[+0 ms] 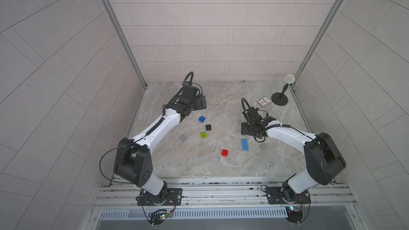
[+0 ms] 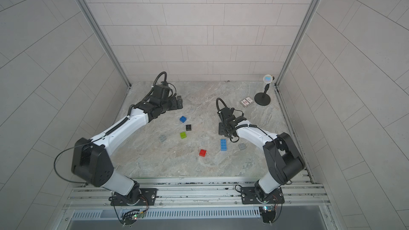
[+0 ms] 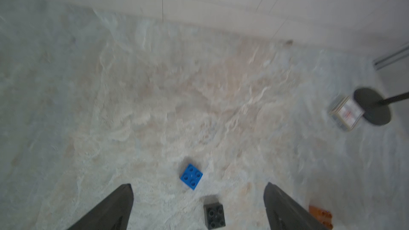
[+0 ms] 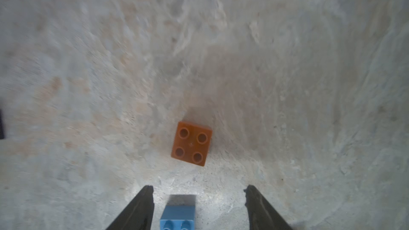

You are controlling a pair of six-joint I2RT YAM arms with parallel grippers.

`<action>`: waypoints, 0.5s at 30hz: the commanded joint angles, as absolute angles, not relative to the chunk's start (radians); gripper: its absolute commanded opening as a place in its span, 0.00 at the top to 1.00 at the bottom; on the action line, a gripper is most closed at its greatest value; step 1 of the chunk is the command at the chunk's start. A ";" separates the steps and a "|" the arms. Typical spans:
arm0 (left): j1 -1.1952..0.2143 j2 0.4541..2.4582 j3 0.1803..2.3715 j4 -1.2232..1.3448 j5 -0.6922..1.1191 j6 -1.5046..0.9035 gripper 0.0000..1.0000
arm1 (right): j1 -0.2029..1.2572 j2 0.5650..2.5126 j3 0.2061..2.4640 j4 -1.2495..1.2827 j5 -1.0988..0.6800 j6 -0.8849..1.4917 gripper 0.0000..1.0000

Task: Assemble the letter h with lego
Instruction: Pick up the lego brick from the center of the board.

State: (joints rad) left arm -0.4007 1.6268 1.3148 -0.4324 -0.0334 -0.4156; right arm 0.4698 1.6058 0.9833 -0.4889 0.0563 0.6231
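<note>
Lego bricks lie singly on the stone table; no letter h is in view. Blue [image 1: 201, 119], black [image 1: 208, 127], lime [image 1: 203, 135] and a grey one [image 1: 183, 138] sit left of centre. Red [image 1: 225, 152], the long light blue brick [image 1: 244, 144] and another grey [image 1: 263, 146] lie nearer the front. My left gripper [image 3: 199, 186] hangs open beyond the blue brick [image 3: 191, 176]. My right gripper [image 4: 199, 188] points down, open and holding nothing. The orange brick [image 4: 191, 143] is ahead of its tips and the light blue brick's end [image 4: 178, 216] shows between its fingers. Top views hide the orange brick.
A flat red-and-white box [image 1: 263, 102] lies at the back right beside a black stand with a round base [image 1: 280, 99]. Tiled walls with metal corner posts close in the back and sides. The arms' mounting rail [image 1: 221, 192] runs along the front edge.
</note>
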 commanded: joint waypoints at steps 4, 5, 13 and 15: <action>-0.394 1.726 1.305 -0.629 0.085 -0.444 0.02 | 0.460 1.740 1.082 -0.562 -0.006 0.629 0.35; -0.394 1.734 1.298 -0.619 0.102 -0.450 0.02 | 0.455 1.762 1.100 -0.565 -0.020 0.626 0.37; -0.394 1.741 1.282 -0.585 0.157 -0.512 0.03 | 0.429 1.876 1.186 -0.587 -0.035 0.619 0.44; -0.394 1.727 1.273 -0.576 0.145 -0.526 0.04 | 0.422 1.903 1.211 -0.612 -0.022 0.613 0.54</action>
